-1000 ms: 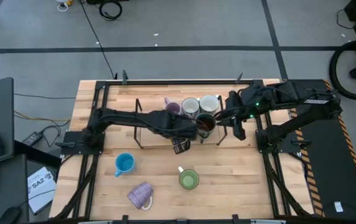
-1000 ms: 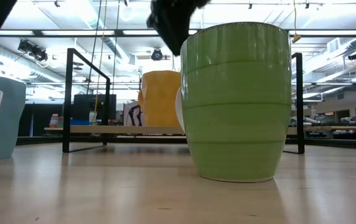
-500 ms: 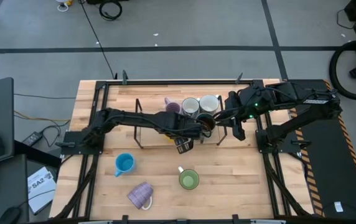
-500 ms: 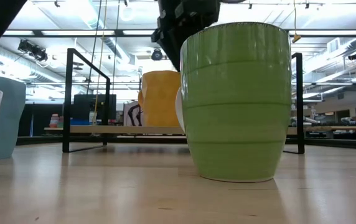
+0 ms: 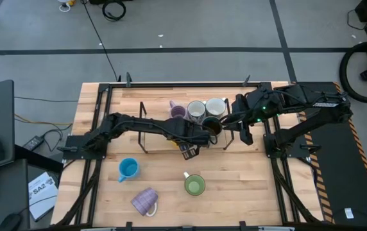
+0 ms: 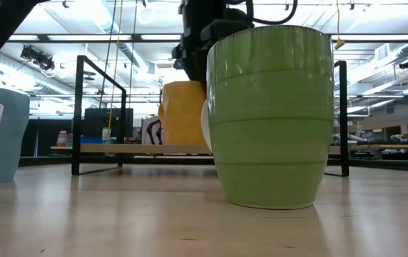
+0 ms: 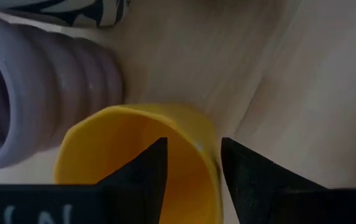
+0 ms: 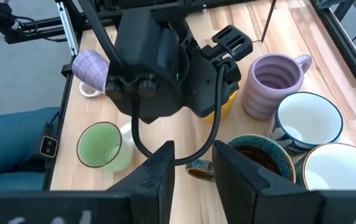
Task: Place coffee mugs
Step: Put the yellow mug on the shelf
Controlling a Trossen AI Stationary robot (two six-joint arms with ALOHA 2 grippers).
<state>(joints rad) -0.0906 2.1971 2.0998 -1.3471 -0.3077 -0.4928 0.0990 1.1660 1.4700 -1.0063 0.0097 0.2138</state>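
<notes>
The wall of the yellow mug (image 7: pixel 134 162) is seen between the fingers of the left gripper (image 7: pixel 190 165), one finger inside the rim and one outside, narrowly set. A lilac mug (image 7: pixel 35 93) touches it at 10 o'clock. The right gripper (image 8: pixel 190 165) is held slightly open and empty, just before the left arm's wrist. Nearer the table's front edge stand the green mug (image 5: pixel 194 185) and the blue mug (image 5: pixel 128 169).

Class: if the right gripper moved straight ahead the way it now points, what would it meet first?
Most likely the left arm's black wrist with its looping cable, directly beyond the right gripper; the dark brown-teal glazed ceramic mug sits farther off, though depth is uncertain.
</notes>
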